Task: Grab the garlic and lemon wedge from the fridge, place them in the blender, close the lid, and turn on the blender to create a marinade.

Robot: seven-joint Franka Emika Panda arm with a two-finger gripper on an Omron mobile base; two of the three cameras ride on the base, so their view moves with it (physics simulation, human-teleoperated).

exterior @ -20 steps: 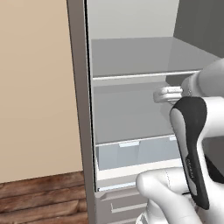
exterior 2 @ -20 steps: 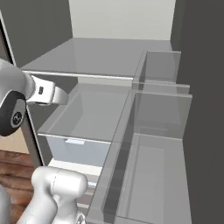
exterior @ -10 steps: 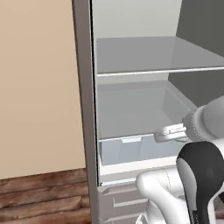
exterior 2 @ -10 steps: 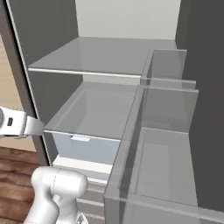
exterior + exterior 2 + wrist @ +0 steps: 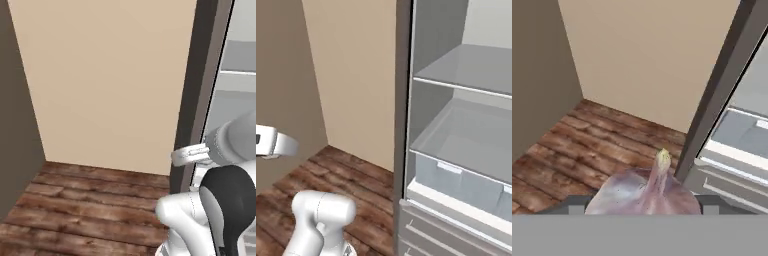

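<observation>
While gripped, pinkish garlic [image 5: 646, 194], yellow-tipped point.

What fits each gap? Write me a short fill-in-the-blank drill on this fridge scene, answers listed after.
1. The claw is closed on the ______, a pinkish-white bulb with a pointed top.
2. The floor beside the fridge is made of dark ______ planks.
3. Inside the fridge, a translucent ______ sits below the lower shelf.
4. The wall left of the fridge is coloured ______.

Missing words: garlic; wood; drawer; beige
</observation>
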